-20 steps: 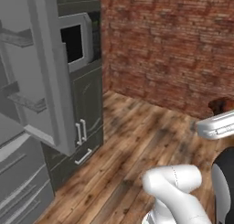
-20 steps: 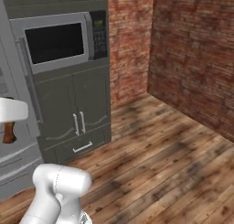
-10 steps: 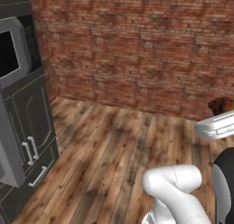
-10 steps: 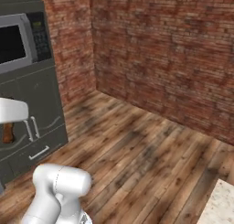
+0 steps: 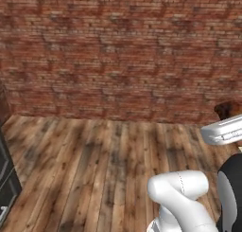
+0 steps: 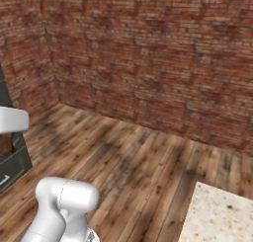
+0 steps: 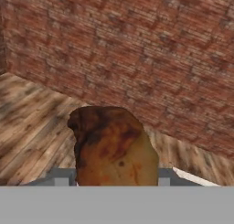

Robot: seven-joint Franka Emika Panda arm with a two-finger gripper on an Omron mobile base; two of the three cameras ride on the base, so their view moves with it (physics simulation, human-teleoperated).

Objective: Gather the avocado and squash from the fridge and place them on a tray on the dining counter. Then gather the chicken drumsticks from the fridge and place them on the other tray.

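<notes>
In the hand view a chicken drumstick (image 7: 112, 145), golden to reddish-brown with darker patches, stands between the two fingertips, and my gripper (image 7: 113, 178) is shut on it. In the left base view the drumstick's brown end (image 5: 229, 109) pokes up above the white hand (image 5: 221, 130) at the right edge. The right base view has the white hand (image 6: 12, 120) at the left edge with a bit of brown drumstick (image 6: 6, 144) below it. A corner of the dining counter (image 6: 217, 217), beige speckled stone, shows at the lower right of that view. The trays, avocado and squash are out of view.
A red brick wall (image 5: 123, 51) runs across ahead, above a wooden plank floor (image 5: 99, 169). A dark cabinet edge (image 5: 6, 188) stands at the far left, also in the right base view as a dark cabinet (image 6: 14, 159).
The base has turned right, so the whole picture has swung: the microwave and dark cabinets slid off to the left, and the counter corner came in. The drumstick stays in the gripper.
</notes>
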